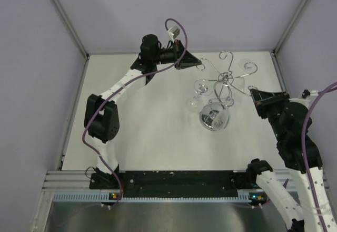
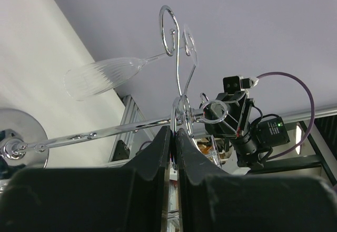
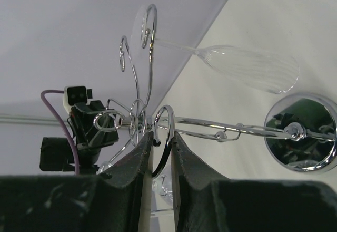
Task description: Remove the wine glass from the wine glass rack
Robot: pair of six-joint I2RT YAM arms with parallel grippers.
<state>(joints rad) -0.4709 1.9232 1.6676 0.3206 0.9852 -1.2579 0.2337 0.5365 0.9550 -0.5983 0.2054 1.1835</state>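
The chrome wine glass rack (image 1: pixel 226 78) stands right of the table's middle on its mirrored domed base (image 1: pixel 214 118). The clear wine glass (image 1: pixel 200 88) hangs bowl down from a scroll arm on the rack's left side. It also shows in the left wrist view (image 2: pixel 102 76) and in the right wrist view (image 3: pixel 253 66). My left gripper (image 1: pixel 202 63) is at the rack's far left arm, its fingers (image 2: pixel 160 153) shut on a rack wire. My right gripper (image 1: pixel 252 92) is at the rack's right side, its fingers (image 3: pixel 141 153) closed around a scroll ring (image 3: pixel 169 132).
Grey walls close in the table's left, far and right sides. The rack's other curled arms spread toward the far right (image 1: pixel 247 69). The arm bases sit on a black rail (image 1: pixel 179 178) at the near edge.
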